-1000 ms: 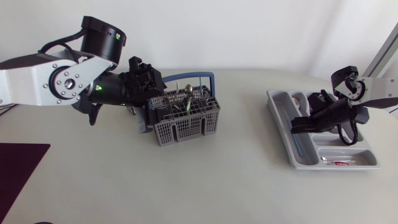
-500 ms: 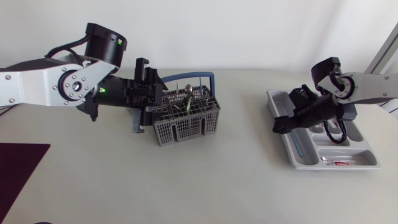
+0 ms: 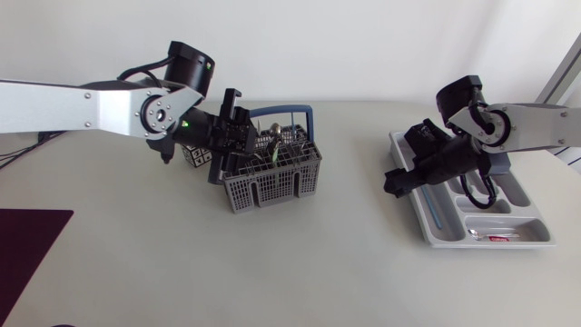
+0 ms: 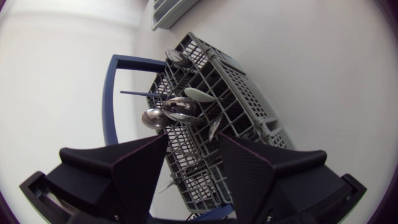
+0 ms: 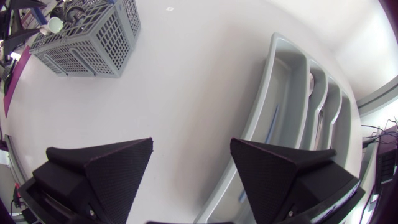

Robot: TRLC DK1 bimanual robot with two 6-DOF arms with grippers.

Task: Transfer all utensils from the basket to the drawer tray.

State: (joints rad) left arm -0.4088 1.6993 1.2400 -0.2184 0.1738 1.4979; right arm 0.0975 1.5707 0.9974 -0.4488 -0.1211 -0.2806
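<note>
Utensils stand upright in the grey cutlery basket, left of the table's middle. Several spoon bowls show above the grid in the compartments around the basket's middle. The basket's blue handle arches over its far side.

Left arm enters from the left. The left gripper hangs over the basket's left end. In the left wrist view the left gripper's fingers are spread wide and hold nothing; the basket grid and spoon bowls lie ahead of them and between them. Whether a fingertip touches the basket cannot be told.

Drawer tray sits at the table's right, well apart from the basket. A blue-handled utensil lies in its long left compartment. A spoon lies in the short crosswise compartment at the near end.

Right arm enters from the right. The right gripper is over bare table just beside the tray's left rim. In the right wrist view its fingers are wide apart and empty, with the tray beside one finger.

A patterned cube sits behind the basket's left end. A dark mat lies at the table's near left.
</note>
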